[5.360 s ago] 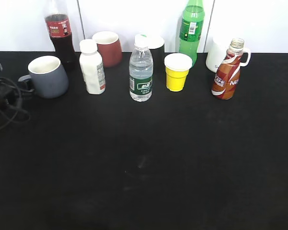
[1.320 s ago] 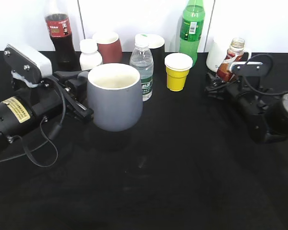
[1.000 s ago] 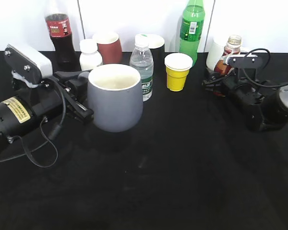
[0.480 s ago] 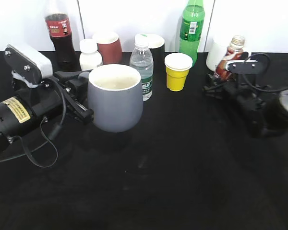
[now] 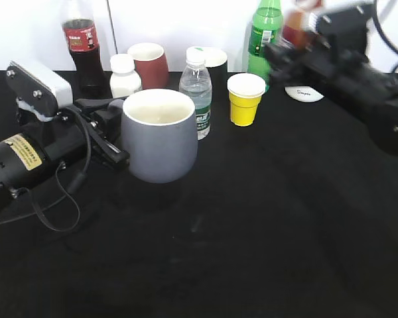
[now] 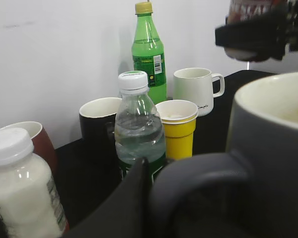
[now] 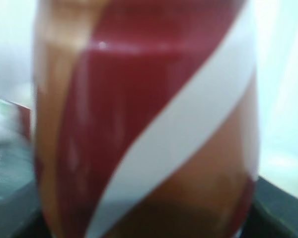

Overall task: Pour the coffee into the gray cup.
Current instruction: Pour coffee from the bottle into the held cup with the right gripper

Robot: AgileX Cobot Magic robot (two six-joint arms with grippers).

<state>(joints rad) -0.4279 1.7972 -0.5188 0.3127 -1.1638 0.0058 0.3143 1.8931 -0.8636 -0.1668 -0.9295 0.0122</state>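
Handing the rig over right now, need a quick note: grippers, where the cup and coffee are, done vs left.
Left gripper: shut on the gray cup by its handle, cup upright near table centre, apparently raised, inside looks empty.
Right gripper: shut on the coffee bottle, lifted off the table at the back right, roughly upright, blurred in the exterior view.
Done: both items grasped, bottle lifted.
Left: bring the bottle over the cup, tilt, pour. The cap is off.
Yellow cup and water bottle stand between them; probably pass above.
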